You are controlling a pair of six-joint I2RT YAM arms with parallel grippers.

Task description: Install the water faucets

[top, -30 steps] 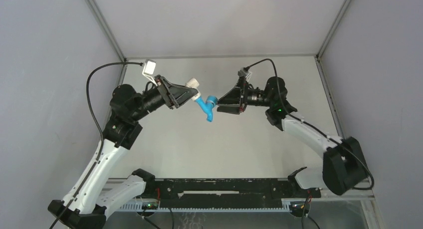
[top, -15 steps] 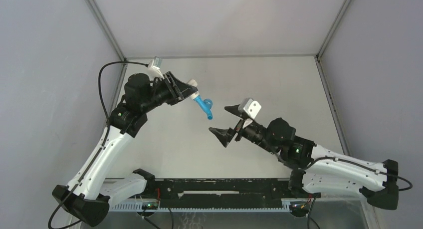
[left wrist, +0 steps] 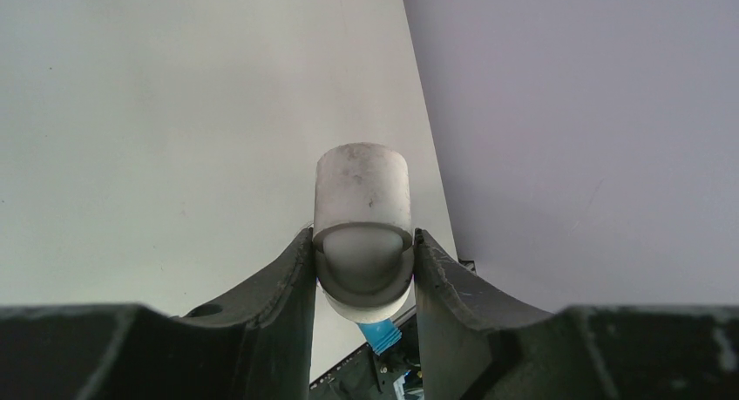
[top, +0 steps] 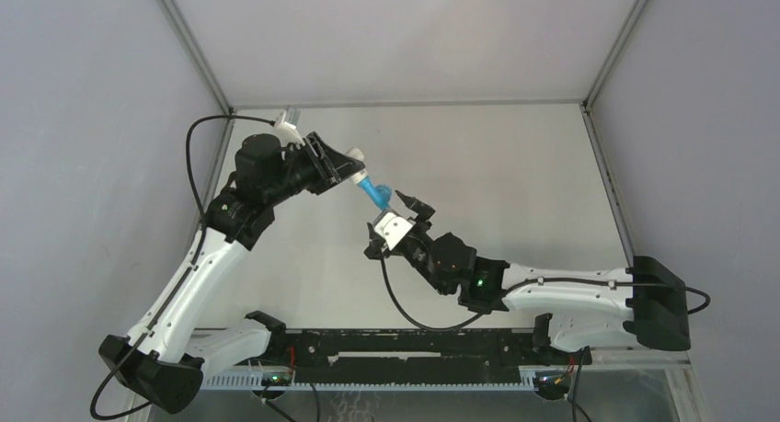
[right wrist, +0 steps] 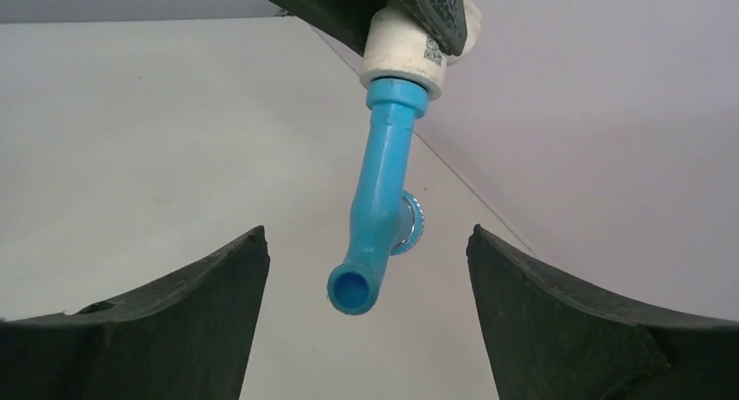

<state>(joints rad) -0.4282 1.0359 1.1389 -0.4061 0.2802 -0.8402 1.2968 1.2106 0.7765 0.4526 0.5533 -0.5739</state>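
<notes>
My left gripper [top: 345,169] is shut on a short white cylindrical fitting [top: 355,155], held in the air above the table. The bright-blue water faucet [top: 375,194] sticks out of that fitting, slanting down and to the right. In the left wrist view the fitting [left wrist: 362,213] fills the gap between the fingers, with the faucet's blue thread [left wrist: 381,332] showing below it. My right gripper [top: 391,215] is open just below the faucet's spout. In the right wrist view the faucet [right wrist: 379,217] hangs from the fitting [right wrist: 405,56], between the wide-apart fingers and touching neither. Its open spout faces the camera.
The pale table [top: 497,155] is walled by grey panels at the back and both sides. A black rail [top: 405,347] runs along the near edge between the arm bases.
My right arm has left the faucet's right side, swung down toward the near edge and come back up under the spout. My left arm has lowered and turned the fitting and faucet slightly.
</notes>
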